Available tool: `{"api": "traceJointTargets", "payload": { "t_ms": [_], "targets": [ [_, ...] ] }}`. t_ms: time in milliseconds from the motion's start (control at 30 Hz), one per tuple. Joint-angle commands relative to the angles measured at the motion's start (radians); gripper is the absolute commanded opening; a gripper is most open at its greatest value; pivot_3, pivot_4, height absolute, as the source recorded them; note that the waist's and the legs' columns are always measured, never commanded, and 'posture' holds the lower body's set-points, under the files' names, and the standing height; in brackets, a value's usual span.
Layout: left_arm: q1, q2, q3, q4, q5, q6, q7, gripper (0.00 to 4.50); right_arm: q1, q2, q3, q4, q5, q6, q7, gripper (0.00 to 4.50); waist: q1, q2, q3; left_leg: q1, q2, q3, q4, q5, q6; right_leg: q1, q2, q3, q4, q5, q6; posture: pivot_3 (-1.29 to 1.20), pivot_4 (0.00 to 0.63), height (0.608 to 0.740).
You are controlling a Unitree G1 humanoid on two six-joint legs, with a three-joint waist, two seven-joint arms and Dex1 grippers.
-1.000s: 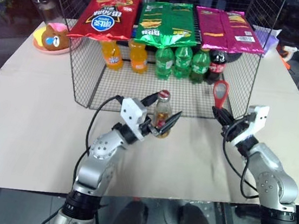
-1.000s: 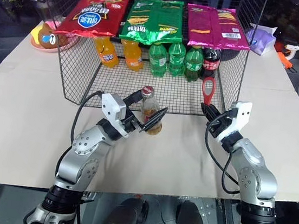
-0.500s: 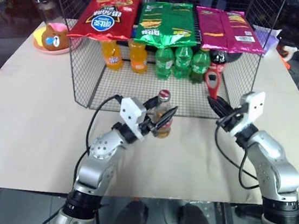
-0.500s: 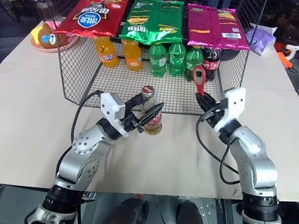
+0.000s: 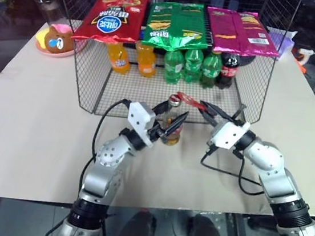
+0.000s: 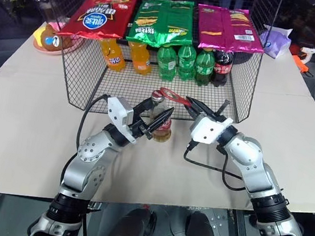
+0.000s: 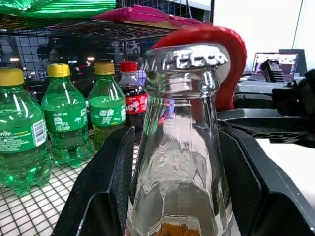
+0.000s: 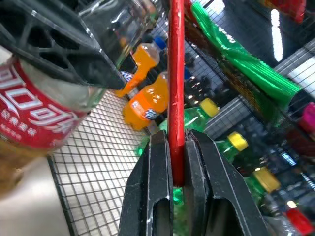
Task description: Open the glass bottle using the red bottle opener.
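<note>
A: What is in the wire basket [image 5: 89,89] at the far side of the table [image 5: 25,119]?

B: From left to right, two orange soda bottles [image 5: 131,58], three green bottles [image 5: 192,65] and a dark cola bottle [image 5: 229,68] with a red cap stand on its mesh floor. Three snack bags lie across its top: a red bag [image 5: 111,18], a green bag [image 5: 176,24] and a pink bag [image 5: 241,31].

A: Anything to the left of the basket?

B: A pink dish [image 5: 44,47] holding a brown bear toy [image 5: 58,38].

A: And the glass bottle?

B: The glass bottle [image 5: 172,121] stands upright on the table just in front of the basket, amber drink in its lower part, cap on. The left gripper [image 5: 169,118] reaches in from the near left, pointing slightly upward, its two black fingers [image 7: 115,177] about half apart, one on each side of the bottle and pressed to the glass.

A: Where is the red opener?

B: The red opener [image 5: 186,99] is at the cap, its ring head lying against the top of the bottle. The right gripper [image 5: 207,109] comes in from the right and points left toward the bottle, its fingers [image 8: 158,187] clamped tight on the opener's handle. The right forearm [image 5: 266,166] slants back toward the near right edge of the table.
</note>
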State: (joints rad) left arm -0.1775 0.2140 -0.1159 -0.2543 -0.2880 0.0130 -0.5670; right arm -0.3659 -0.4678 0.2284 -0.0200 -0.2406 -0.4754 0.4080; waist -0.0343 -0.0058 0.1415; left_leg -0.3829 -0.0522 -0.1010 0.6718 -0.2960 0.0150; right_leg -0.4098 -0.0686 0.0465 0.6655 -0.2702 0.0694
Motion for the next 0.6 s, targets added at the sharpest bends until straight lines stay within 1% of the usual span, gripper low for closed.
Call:
{"api": "traceJointTargets", "payload": {
  "t_ms": [33, 167, 333, 500, 600],
  "targets": [
    [0.001, 0.0, -0.004, -0.012, -0.01, -0.012, -0.014, 2.04, 0.0, 0.004, 0.031, 0.043, -0.093, -0.129, -0.054, 0.0, 0.001, 0.0, 0.0, 0.0, 0.0, 0.0, 0.0, 0.0, 0.0, 0.0, 0.0, 0.0, 0.0, 0.0, 0.0, 0.0, 0.15, 0.74],
    [-0.006, 0.001, -0.003, -0.002, -0.014, -0.012, -0.02, 2.04, -0.039, 0.027, 0.036, 0.098, -0.172, -0.224, -0.137, 0.0, 0.0, 0.0, 0.0, 0.001, 0.0, 0.001, 0.0, 0.0, 0.0, 0.001, 0.0, 0.0, 0.0, 0.0, 0.0, 0.0, 0.15, 0.74],
    [-0.012, -0.003, -0.002, 0.006, -0.014, -0.013, -0.026, 2.04, -0.082, 0.046, 0.059, 0.152, -0.228, -0.27, -0.175, 0.0, 0.001, 0.0, 0.0, 0.002, 0.001, 0.001, 0.0, 0.0, 0.0, 0.001, 0.001, 0.001, 0.0, 0.0, 0.0, 0.0, 0.15, 0.74],
    [-0.013, -0.005, -0.002, 0.008, -0.013, -0.013, -0.027, 2.04, -0.108, 0.052, 0.097, 0.202, -0.245, -0.296, -0.159, 0.0, -0.001, 0.0, 0.0, 0.002, 0.001, 0.001, 0.0, 0.0, 0.0, 0.002, 0.001, 0.001, 0.0, 0.0, 0.0, 0.0, 0.15, 0.74],
    [-0.018, -0.006, -0.003, 0.011, -0.011, -0.014, -0.026, 2.04, -0.109, 0.064, 0.129, 0.242, -0.192, -0.301, -0.105, 0.0, -0.002, 0.0, -0.001, 0.003, 0.001, 0.001, 0.0, 0.0, 0.0, 0.002, 0.001, 0.001, 0.0, 0.0, 0.0, 0.0, 0.15, 0.74]
  ]
}}
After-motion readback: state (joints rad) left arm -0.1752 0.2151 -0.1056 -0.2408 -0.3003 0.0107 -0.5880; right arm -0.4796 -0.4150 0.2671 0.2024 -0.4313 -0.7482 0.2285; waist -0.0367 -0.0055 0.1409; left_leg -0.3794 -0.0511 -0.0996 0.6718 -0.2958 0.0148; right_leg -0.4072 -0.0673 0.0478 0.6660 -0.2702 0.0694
